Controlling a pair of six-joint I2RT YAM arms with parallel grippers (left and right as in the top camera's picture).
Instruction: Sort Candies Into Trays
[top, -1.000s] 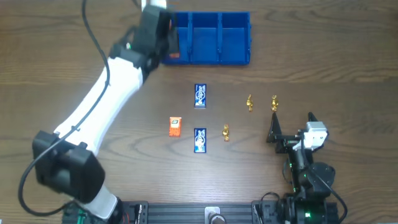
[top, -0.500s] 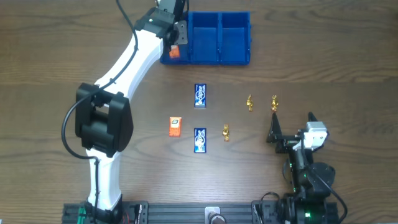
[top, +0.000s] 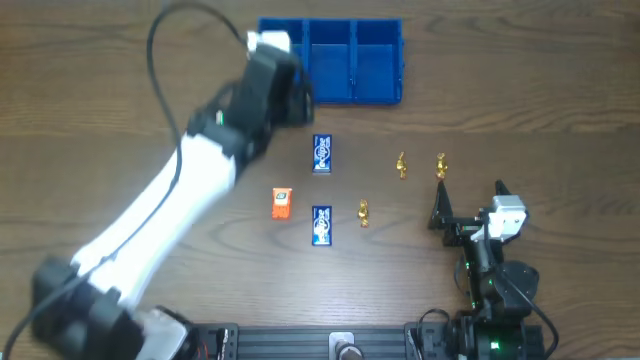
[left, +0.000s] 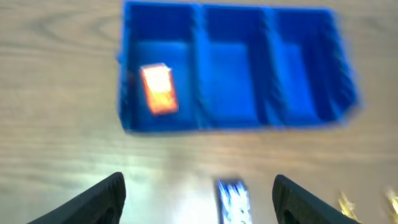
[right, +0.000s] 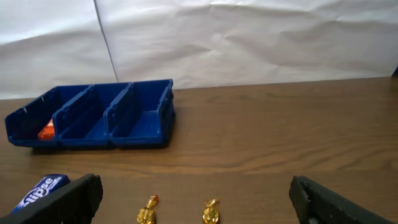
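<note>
Release was the change here; a second earlier the left gripper hung at the tray's left end with an orange candy in it, and by now it had drawn back toward the table's middle with its jaws spread wide and nothing between them. The orange candy lay in the tray's left compartment, against the outer wall, with the other two compartments bare; that piece looked sorted. On the table nothing else had shifted; a second orange candy, two blue bars and three gold sweets lay apart from one another below the tray. The nearer blue bar sat just ahead of the left fingers in the wrist view, so it seemed a likely next pick, though that was only a guess. The right gripper had kept its place low at the right, jaws open and empty, beside the gold sweets; most of the sorting was yet to do.
</note>
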